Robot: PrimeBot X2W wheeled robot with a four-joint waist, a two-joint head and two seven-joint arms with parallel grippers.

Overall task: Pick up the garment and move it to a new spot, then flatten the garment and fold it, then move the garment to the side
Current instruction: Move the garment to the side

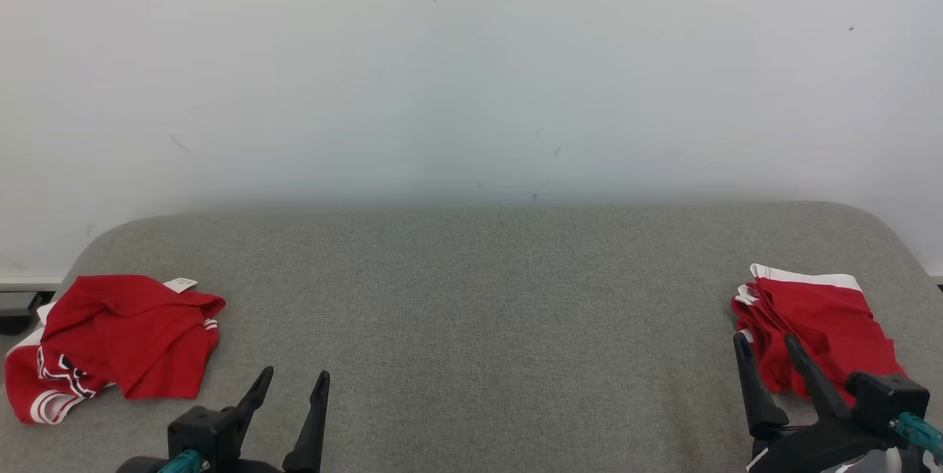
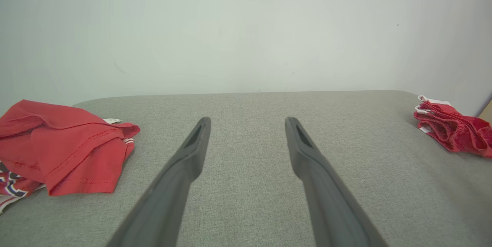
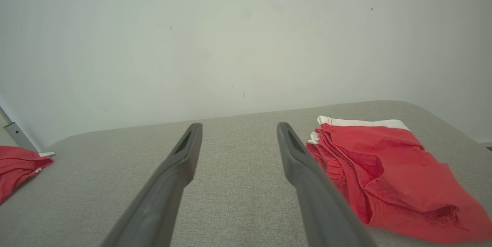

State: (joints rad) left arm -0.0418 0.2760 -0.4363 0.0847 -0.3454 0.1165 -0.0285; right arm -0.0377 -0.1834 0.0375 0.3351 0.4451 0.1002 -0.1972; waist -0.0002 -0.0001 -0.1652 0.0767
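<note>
This is looking like a bare test room: a grey fabric-covered table [image 1: 471, 296] is filling the lower frame, a plain scuffed wall [image 1: 471, 75] rising across the top.

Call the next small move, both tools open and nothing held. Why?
Probably swing the left tool left and down onto the crumpled red garment: it lies unfolded nearest that open, empty tool, while the red pile at the right already looks folded.
</note>
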